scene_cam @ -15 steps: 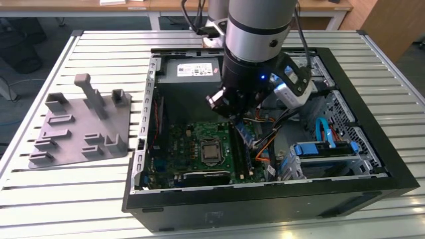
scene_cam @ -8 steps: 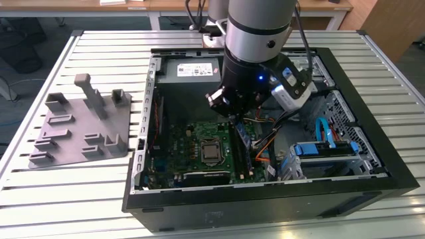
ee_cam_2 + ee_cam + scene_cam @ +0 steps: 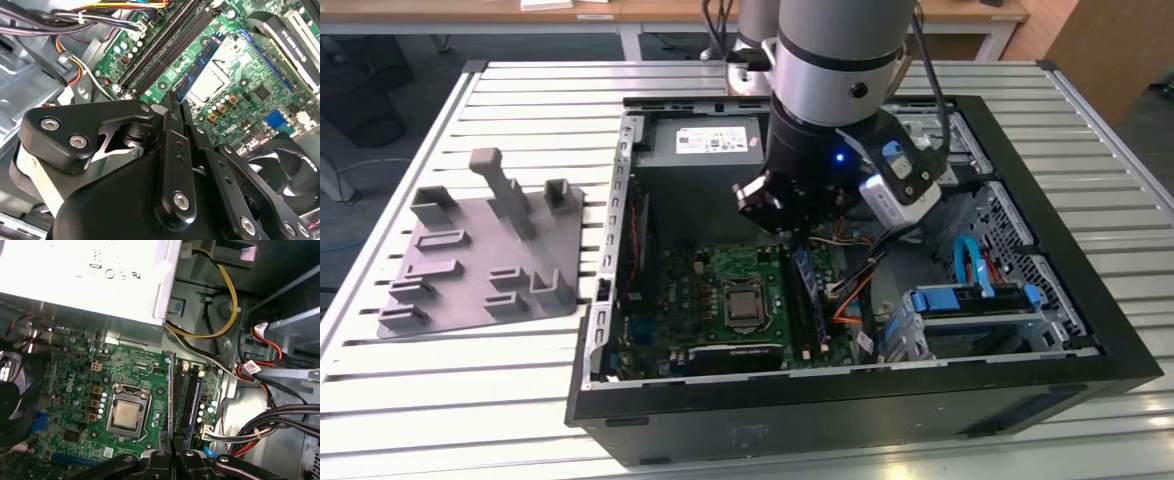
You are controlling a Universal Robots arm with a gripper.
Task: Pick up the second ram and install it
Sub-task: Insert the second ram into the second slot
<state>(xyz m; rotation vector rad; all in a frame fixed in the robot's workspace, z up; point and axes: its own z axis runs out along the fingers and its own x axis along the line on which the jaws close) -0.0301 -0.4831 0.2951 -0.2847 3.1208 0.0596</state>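
My gripper hangs inside the open computer case, over the green motherboard. Its black fingers are shut on the second ram, a slim blue-green stick with black chips. In the first wrist view the second ram shows edge-on, reaching out from my gripper. It runs along the black memory slots on the side nearest the processor socket. I cannot tell whether it sits in a slot. In the second wrist view my gripper holds it beside the slots.
The grey power supply lies at the far end of the case. Bundled cables and a drive cage crowd the exterior view's right. A grey fixture plate rests on the slatted table on the exterior view's left.
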